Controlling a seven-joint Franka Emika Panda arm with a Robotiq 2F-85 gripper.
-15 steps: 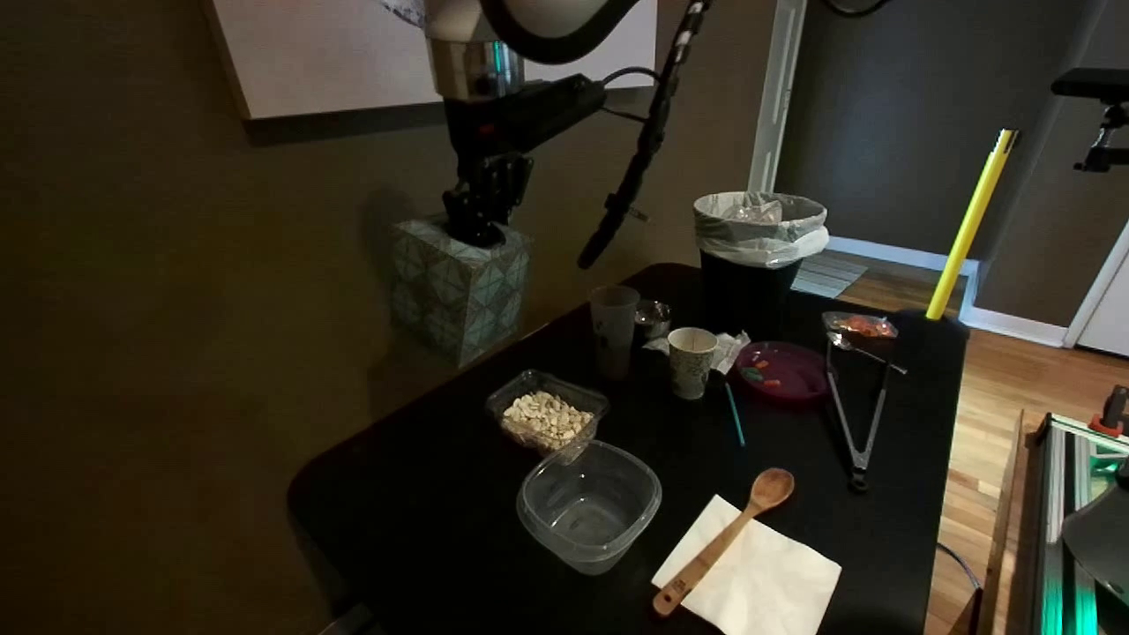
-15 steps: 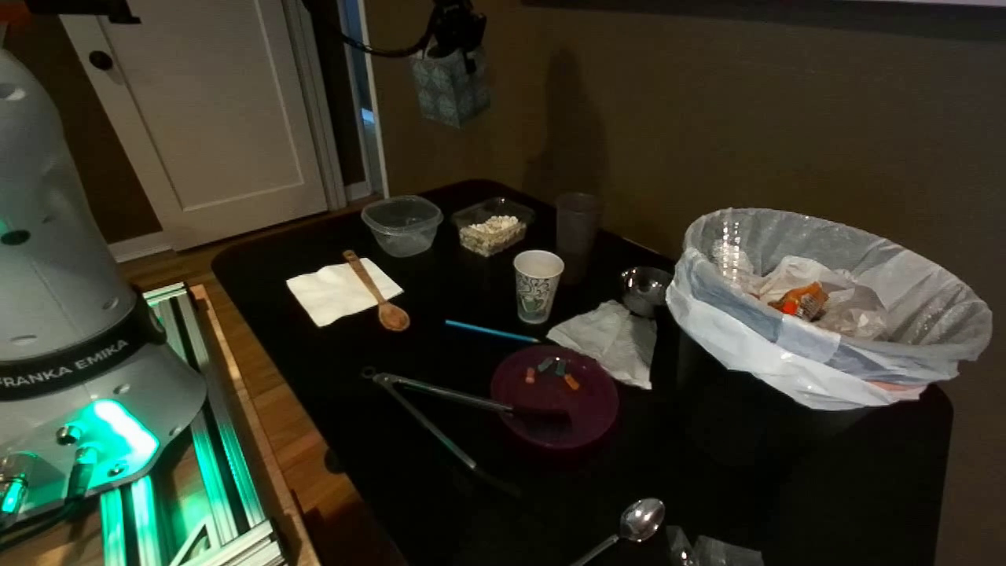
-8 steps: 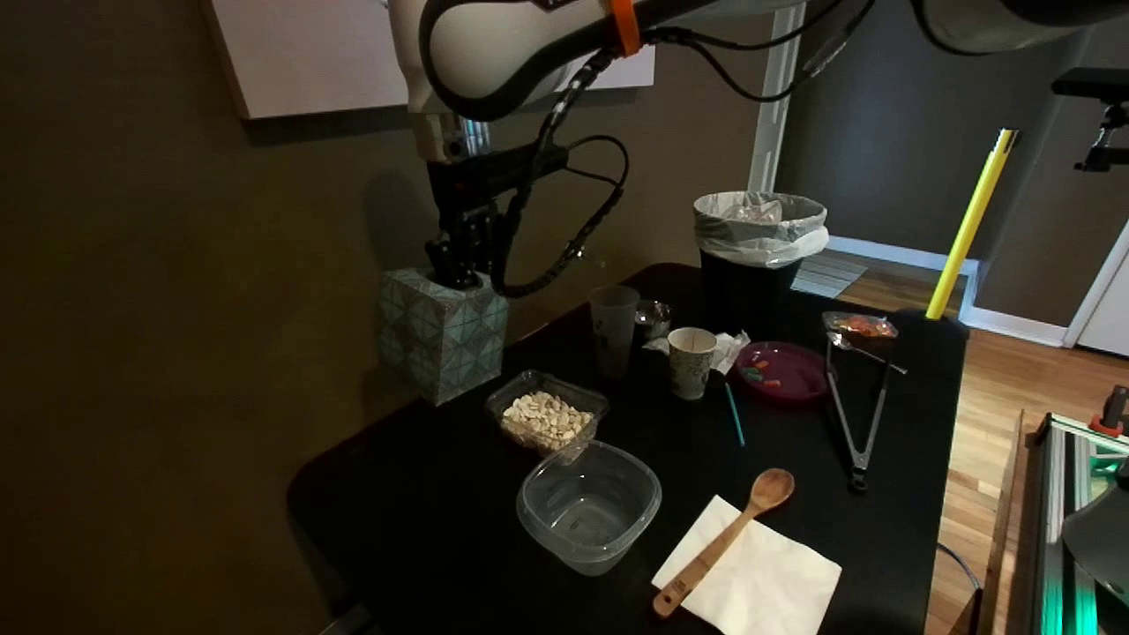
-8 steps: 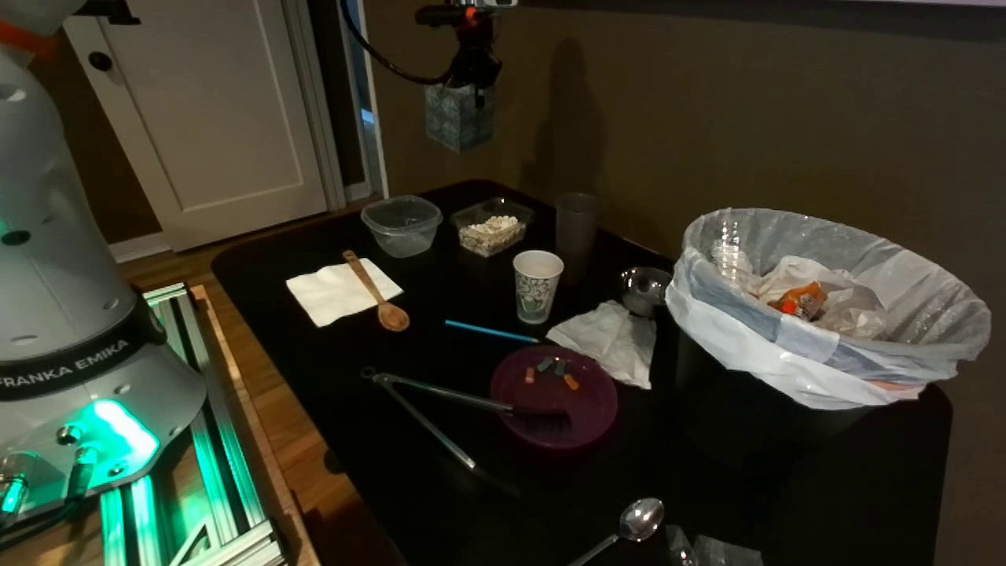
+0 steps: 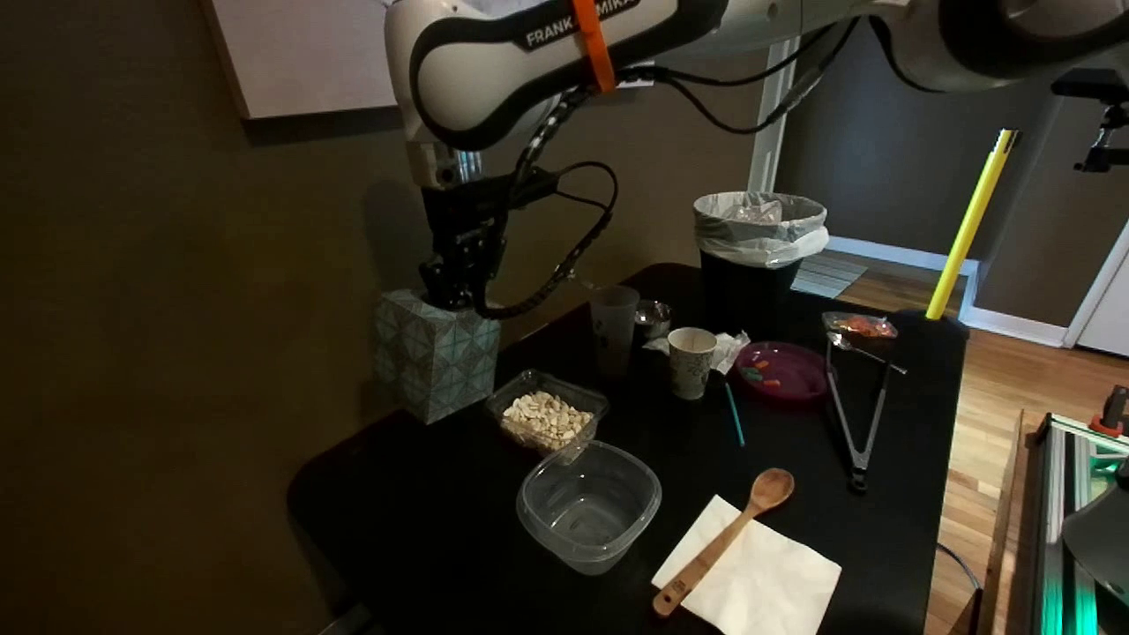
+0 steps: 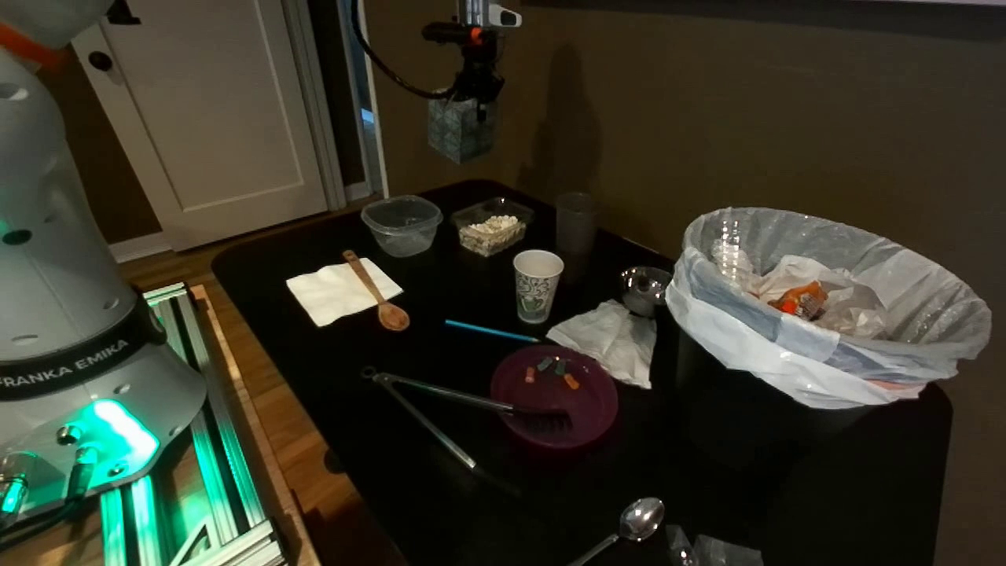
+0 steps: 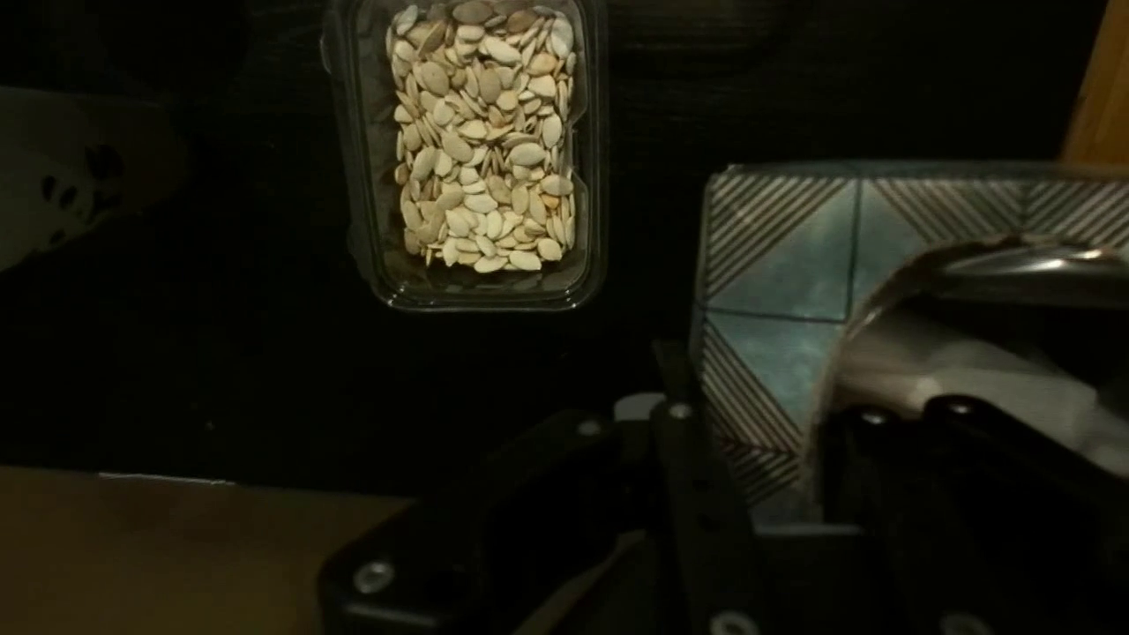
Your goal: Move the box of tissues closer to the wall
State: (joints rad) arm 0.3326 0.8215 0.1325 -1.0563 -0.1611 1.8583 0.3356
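Observation:
The box of tissues (image 5: 437,362), with a grey-green patterned surface, hangs from my gripper (image 5: 452,295) over the table's wall-side edge, near the dark olive-brown wall (image 5: 220,309). In an exterior view the box (image 6: 461,132) shows above the tabletop, below the gripper (image 6: 474,94). In the wrist view the box's top (image 7: 776,256) has an oval opening with pale tissue (image 7: 953,362). My gripper (image 7: 763,388) is shut on the box's side edge, one finger outside and the other in the opening. The fingertips are partly hidden.
A clear container of seeds (image 5: 547,419) stands close beside the box. A clear plastic container (image 5: 589,507), a tall cup (image 5: 613,331) and a paper cup (image 5: 691,363) stand nearby. A wooden spoon (image 5: 728,538) lies on a napkin (image 5: 776,573). A lined bin (image 6: 825,314) stands further along.
The gripper has lowered with the box of tissues held in it. The box has moved down toward the table, and slightly left in one exterior view. The other objects have not moved.

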